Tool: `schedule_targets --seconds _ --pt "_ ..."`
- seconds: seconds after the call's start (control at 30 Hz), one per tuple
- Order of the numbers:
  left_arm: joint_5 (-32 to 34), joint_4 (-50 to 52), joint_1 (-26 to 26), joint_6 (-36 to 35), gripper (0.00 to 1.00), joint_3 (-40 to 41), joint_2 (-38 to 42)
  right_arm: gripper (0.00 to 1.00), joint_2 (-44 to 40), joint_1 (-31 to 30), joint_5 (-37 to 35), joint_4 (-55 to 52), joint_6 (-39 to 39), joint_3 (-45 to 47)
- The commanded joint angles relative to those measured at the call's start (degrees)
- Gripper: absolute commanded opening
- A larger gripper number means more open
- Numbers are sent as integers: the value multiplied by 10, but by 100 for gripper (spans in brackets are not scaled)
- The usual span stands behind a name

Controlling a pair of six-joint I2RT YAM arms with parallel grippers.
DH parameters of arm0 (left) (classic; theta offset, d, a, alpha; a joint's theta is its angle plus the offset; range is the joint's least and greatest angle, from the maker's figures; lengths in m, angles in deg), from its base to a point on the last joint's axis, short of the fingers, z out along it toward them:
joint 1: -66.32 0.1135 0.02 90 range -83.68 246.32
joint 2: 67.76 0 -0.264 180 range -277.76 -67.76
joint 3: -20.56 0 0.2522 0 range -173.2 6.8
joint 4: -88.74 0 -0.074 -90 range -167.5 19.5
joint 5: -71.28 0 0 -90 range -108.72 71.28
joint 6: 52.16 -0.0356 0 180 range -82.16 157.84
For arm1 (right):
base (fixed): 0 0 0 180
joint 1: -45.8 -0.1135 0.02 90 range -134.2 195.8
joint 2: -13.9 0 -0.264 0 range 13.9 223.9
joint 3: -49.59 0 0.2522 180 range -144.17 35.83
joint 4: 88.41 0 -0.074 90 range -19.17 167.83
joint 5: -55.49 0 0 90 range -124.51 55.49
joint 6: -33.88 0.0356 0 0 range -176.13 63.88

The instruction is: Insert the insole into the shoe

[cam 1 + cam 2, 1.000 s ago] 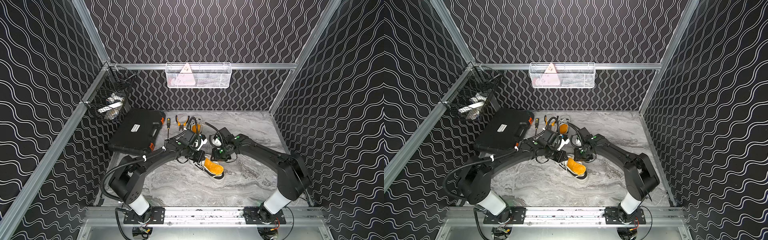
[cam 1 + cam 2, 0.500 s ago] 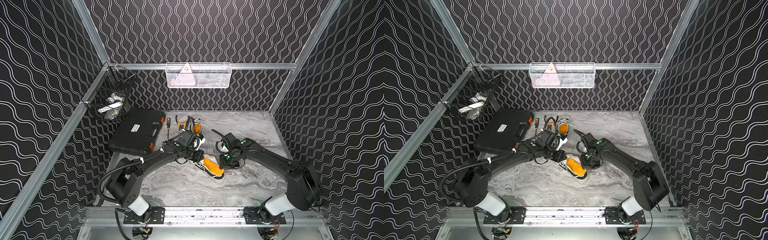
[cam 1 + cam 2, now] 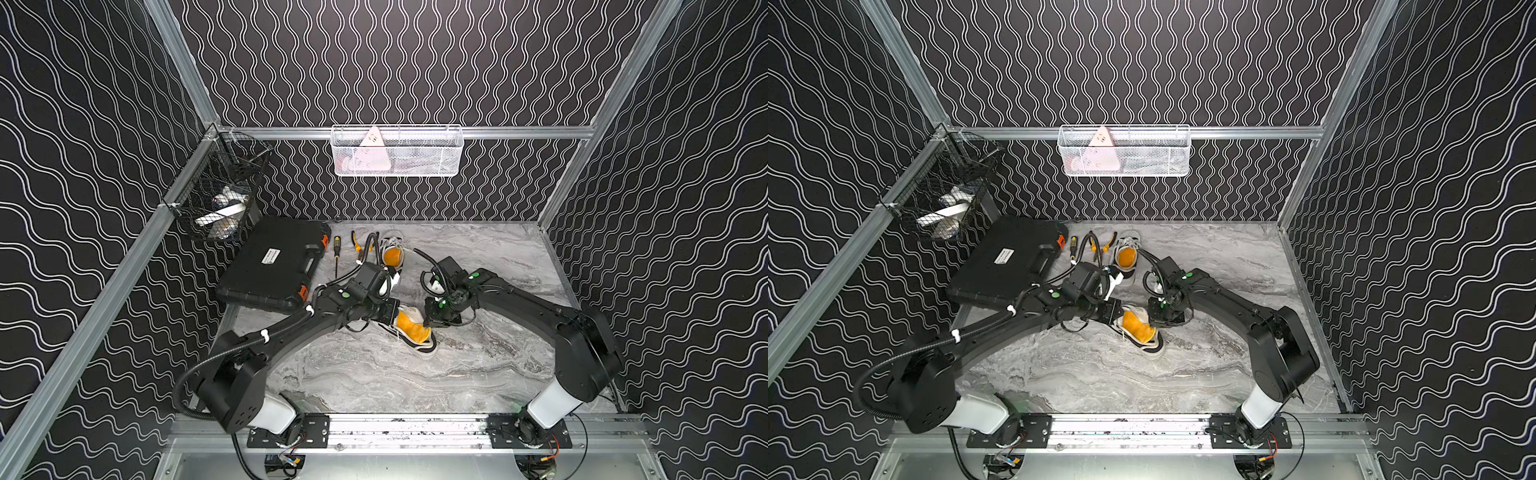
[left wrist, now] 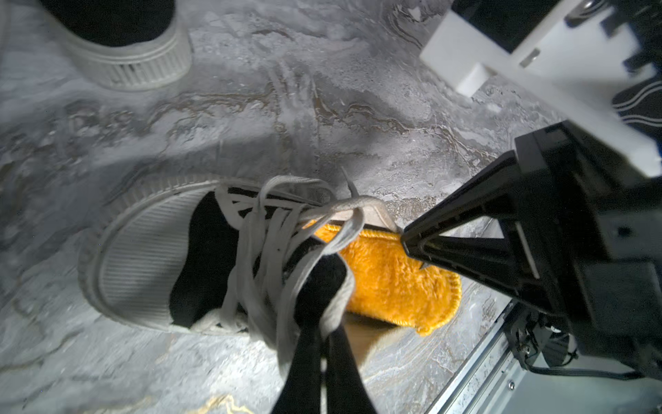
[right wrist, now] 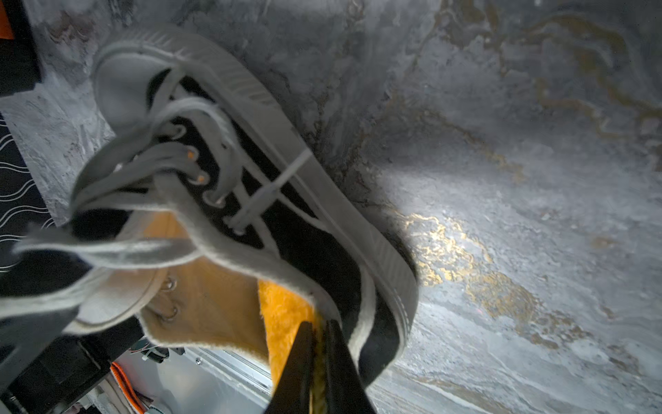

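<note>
Shifted to the heel, the right claw (image 5: 317,328) pinches the insole (image 5: 286,308) while the left claw (image 4: 322,322) clamps the shoe (image 4: 143,251).

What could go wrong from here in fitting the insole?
The right gripper pinches the orange insole only at its rim, so it may buckle instead of sliding in.
Loose laces cross the opening and could snag it.
The left gripper holds the black sneaker by its tongue alone; it might twist.

What I see centre frame: soft cloth, ribbed rubber.
The shoe (image 4: 200,251) is matt black canvas with a ribbed rubber rim; the insole (image 4: 394,286) is fuzzy orange fleece; the table (image 4: 322,107) is smooth, marbled, faintly shiny.
</note>
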Motion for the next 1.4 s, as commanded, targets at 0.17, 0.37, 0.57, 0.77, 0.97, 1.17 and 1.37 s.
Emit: schedule_targets --seconds 0.17,0.37,0.57,0.77,0.97,1.17,1.37 --pt "116 -14 1 132 0 81 75 12 78 -49 -24 36 -44 -74" --pt "147 -20 2 154 0 106 85 12 125 -79 -69 16 -57 -111" --pt "152 -30 1 162 0 115 96 30 90 -79 -100 0 -44 -92" --pt "158 -34 2 157 0 106 87 50 45 -79 -130 -40 -19 -71" --pt "146 -42 1 147 0 98 69 36 44 -79 -74 -32 -14 -72" --pt "143 -46 2 144 0 93 71 19 69 -82 -22 -10 3 -102" --pt "140 -52 2 148 0 89 79 14 92 -92 -35 -31 -17 -114"
